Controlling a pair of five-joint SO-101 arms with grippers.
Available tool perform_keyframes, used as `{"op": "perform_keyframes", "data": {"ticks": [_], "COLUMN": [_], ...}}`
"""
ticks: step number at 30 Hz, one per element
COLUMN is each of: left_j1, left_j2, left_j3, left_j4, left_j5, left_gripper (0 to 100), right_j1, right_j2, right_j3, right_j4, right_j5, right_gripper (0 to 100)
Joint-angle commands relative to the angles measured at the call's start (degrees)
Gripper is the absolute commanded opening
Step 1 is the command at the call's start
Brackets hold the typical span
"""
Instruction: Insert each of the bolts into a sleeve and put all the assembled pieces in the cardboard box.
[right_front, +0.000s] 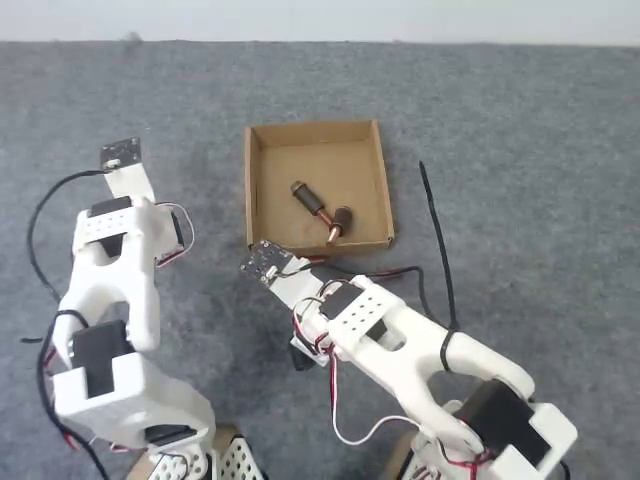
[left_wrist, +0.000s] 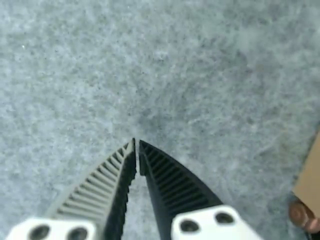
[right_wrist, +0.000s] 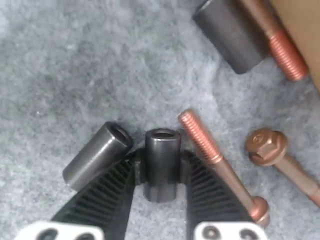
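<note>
My right gripper (right_wrist: 161, 161) is closing on a short black sleeve (right_wrist: 162, 152) that stands on the grey carpet. A second black sleeve (right_wrist: 97, 156) lies against one finger. On the other side lies a copper bolt (right_wrist: 220, 165), with another bolt's head (right_wrist: 267, 146) just past it. Farther off, another sleeve (right_wrist: 230, 32) rests beside a threaded bolt end (right_wrist: 282, 45), near the cardboard box (right_wrist: 300, 15). Two assembled pieces (right_front: 312, 203) (right_front: 340, 220) lie inside the box (right_front: 262, 180). My left gripper (left_wrist: 136, 146) is shut with nothing in it, low over bare carpet.
The left arm (right_front: 115, 260) stands left of the box and the right arm (right_front: 400, 340) reaches in below it, covering the loose parts. A black cable (right_front: 440, 240) trails right of the box. A box corner (left_wrist: 310, 182) and a copper bolt head (left_wrist: 300, 215) sit at the edge of the left wrist view.
</note>
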Motion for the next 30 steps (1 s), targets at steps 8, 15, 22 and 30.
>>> {"op": "perform_keyframes", "data": {"ticks": [8,15,22,30], "left_j1": [0.0,0.1,1.3,1.8], "left_j2": [-0.8,-0.8,-0.8,-0.9], "left_j3": [-2.6,-2.6,-2.5,-3.6], "left_j4": [0.4,0.4,0.4,3.0], "left_j5": [-0.1,-0.1,-2.4,-7.6], "left_gripper": [1,1,1,1], "right_j1": [6.8,16.4,30.5,46.1], "right_j2": [-1.4,-15.3,-25.1,-22.0], "right_j3": [-7.8,-4.0,3.0,3.1], "right_j4": [11.1,14.5,10.3,7.0], "right_j5": [1.1,0.6,-4.2,-8.6], "right_gripper": [0.7,0.7,0.7,0.7]}}
